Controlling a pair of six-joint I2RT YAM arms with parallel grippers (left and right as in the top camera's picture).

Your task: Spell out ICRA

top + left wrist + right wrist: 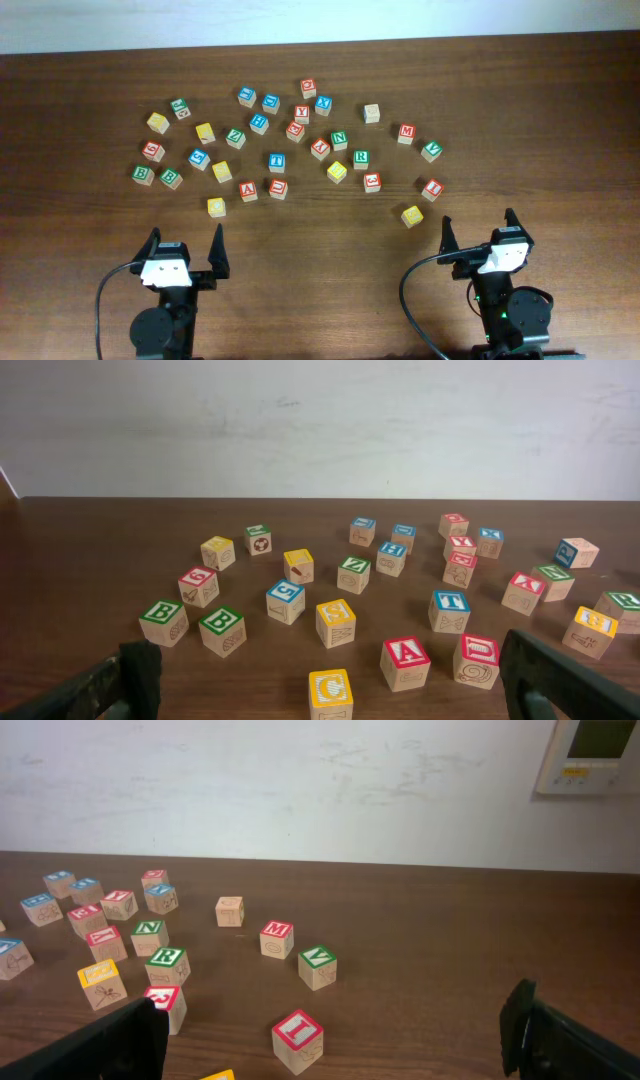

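With left gripper (186,240) and right gripper (478,228) gaping fully, empty, starting first pick: next needing reach to I cube (432,188).

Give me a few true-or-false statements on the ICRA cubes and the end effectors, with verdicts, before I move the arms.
1. The left end effector and the right end effector are both open and empty. True.
2. The red I cube is held by the right end effector. False: it sits on the table, ungripped.
3. The yellow C cube is the cube closest to the left end effector. True.
4. The green R cube is stacked on the red A cube. False: both rest on the table, well apart.
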